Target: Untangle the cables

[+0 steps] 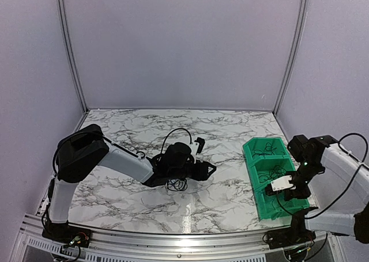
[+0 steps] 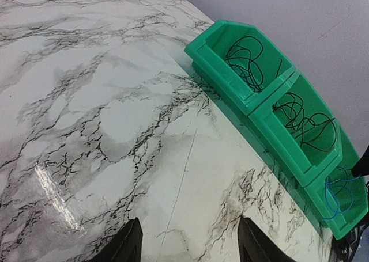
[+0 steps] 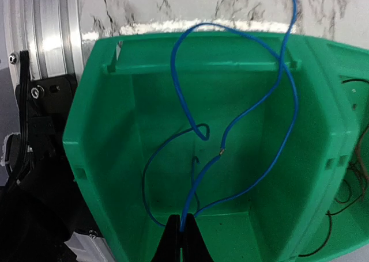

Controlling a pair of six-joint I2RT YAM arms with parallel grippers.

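A small tangle of black cables (image 1: 176, 185) lies on the marble table just under my left wrist. My left gripper (image 1: 209, 170) (image 2: 189, 219) hovers low over bare marble, open, with nothing between its fingers (image 2: 130, 245). My right gripper (image 1: 277, 188) (image 3: 184, 230) is shut on a blue cable (image 3: 196, 182) above the nearest compartment of the green bin (image 3: 115, 158). That cable's loops hang down into the compartment. The left wrist view shows the blue cable (image 2: 334, 187) in the same compartment.
The green bin (image 1: 252, 169) has three compartments and stands at the table's right side. Black cables fill the far compartment (image 2: 248, 57) and the middle one (image 2: 302, 121). An aluminium rail (image 1: 173, 239) runs along the near edge.
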